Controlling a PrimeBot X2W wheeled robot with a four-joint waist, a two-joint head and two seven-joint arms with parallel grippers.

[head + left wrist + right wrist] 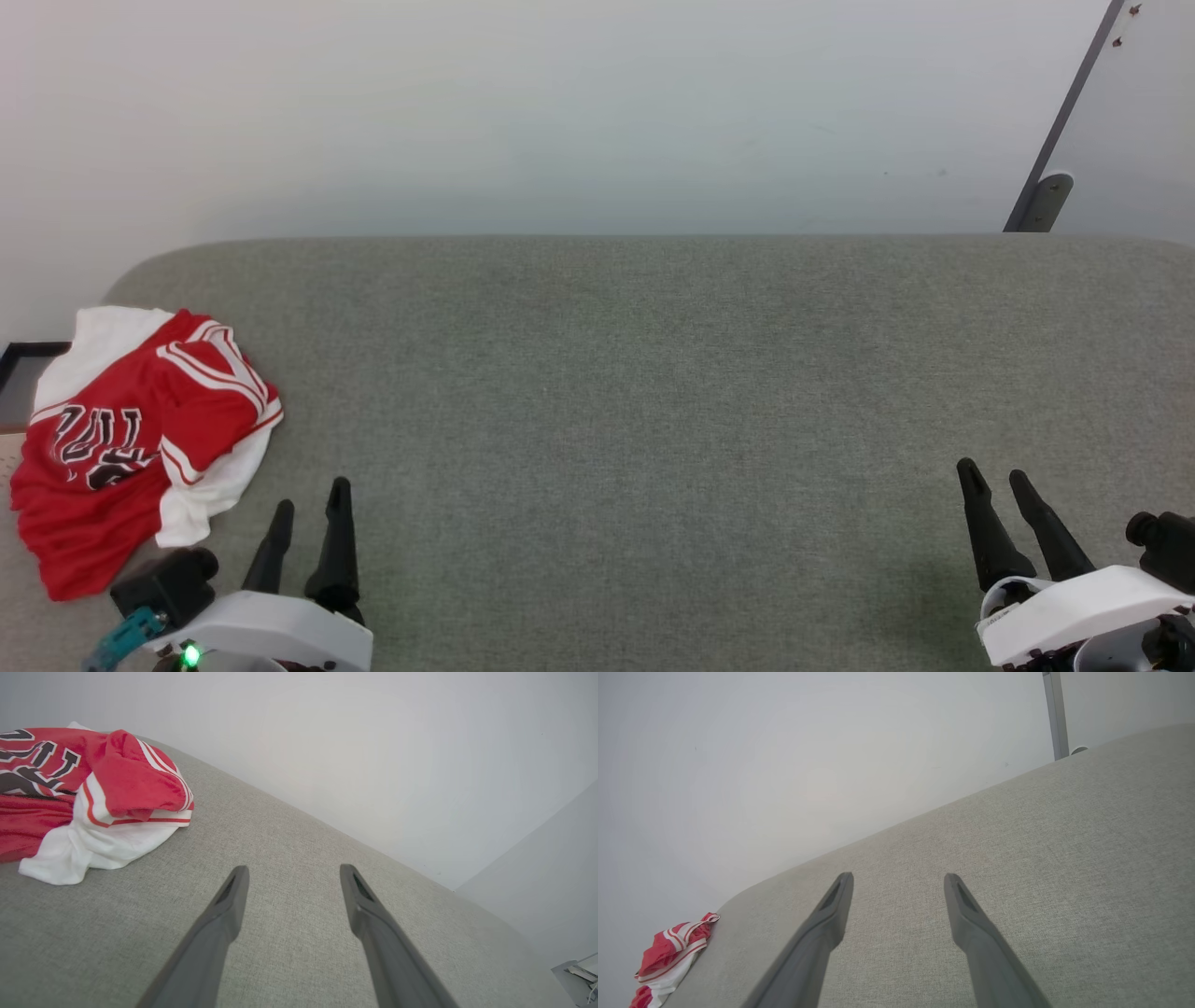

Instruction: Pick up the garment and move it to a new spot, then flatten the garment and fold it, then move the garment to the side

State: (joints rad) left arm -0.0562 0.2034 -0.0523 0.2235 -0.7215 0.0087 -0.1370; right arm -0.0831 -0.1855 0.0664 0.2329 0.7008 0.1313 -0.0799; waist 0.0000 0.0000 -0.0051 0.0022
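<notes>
Garment point(140, 439) crumpled, red, white sleeves, black lettering

The garment point(131, 779): lettering point(37, 763) partly under its own folds (left side off-frame)

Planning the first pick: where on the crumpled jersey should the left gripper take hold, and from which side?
Probably the raised red fold with striped trim on the jersey's right edge. It humps up off the grey surface, nearest the open left gripper, so come from the right with fingers straddling the ridge.
</notes>
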